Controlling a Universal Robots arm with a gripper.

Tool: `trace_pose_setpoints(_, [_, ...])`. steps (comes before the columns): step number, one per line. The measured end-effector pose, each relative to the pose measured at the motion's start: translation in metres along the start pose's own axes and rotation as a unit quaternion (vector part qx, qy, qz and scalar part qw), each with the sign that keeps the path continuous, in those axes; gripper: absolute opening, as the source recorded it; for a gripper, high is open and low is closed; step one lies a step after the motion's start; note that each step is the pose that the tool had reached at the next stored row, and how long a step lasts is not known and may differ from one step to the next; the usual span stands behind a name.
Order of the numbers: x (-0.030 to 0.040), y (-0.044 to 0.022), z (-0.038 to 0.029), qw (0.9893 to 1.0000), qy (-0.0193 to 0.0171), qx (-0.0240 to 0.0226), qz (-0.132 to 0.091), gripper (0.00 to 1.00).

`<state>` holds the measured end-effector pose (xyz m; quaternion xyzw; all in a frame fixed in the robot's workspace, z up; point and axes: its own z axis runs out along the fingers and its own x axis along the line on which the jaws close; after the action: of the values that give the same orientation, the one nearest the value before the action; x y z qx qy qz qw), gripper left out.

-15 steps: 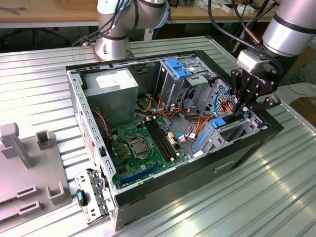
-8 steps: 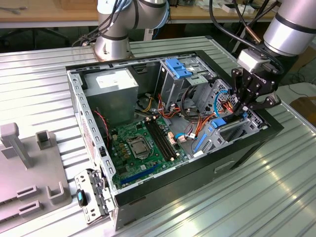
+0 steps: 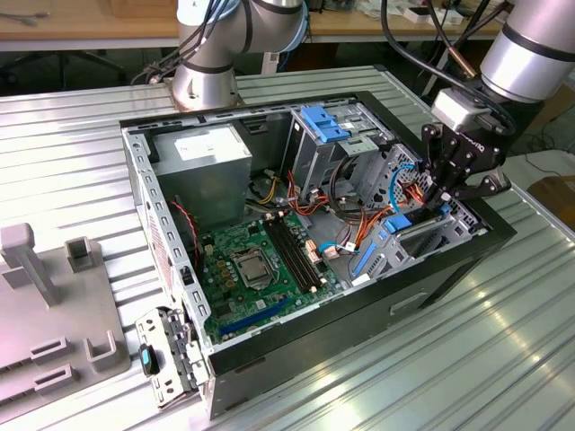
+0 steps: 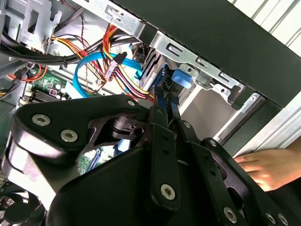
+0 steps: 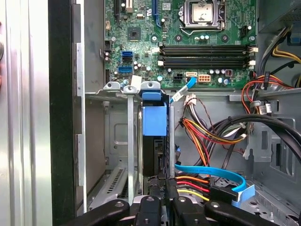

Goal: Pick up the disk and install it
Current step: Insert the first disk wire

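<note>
The disk (image 5: 154, 136) stands on edge in a metal bay slot at the case's front corner, with its blue carrier tab pointing toward the motherboard. In the second wrist view the disk (image 4: 153, 70) shows as a grey body with a blue tab, just beyond the fingertips. My gripper (image 5: 162, 193) is shut on the disk's near edge, its black fingers (image 4: 162, 141) close together on the thin blue rail. In the exterior view, my gripper (image 3: 446, 199) hangs over the case's right end, with the disk (image 3: 400, 221) below it inside the bay.
The open case (image 3: 269, 359) holds a motherboard (image 3: 256, 260), a power supply (image 3: 202, 166) and a drive cage with blue latches (image 3: 328, 126). Coloured cables (image 5: 207, 136) and a blue flat cable (image 5: 211, 172) run beside the bay. A person's hand (image 4: 268, 165) rests outside the case. Grey fixtures (image 3: 54, 305) sit at the exterior view's left.
</note>
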<state>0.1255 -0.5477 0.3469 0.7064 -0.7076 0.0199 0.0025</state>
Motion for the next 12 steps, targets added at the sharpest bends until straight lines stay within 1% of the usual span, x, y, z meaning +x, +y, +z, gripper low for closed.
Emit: trace_pose_setpoints(12, [0.0000, 0.0001, 0.0030, 1.0000, -0.0001, 0.0000, 0.000, 0.16])
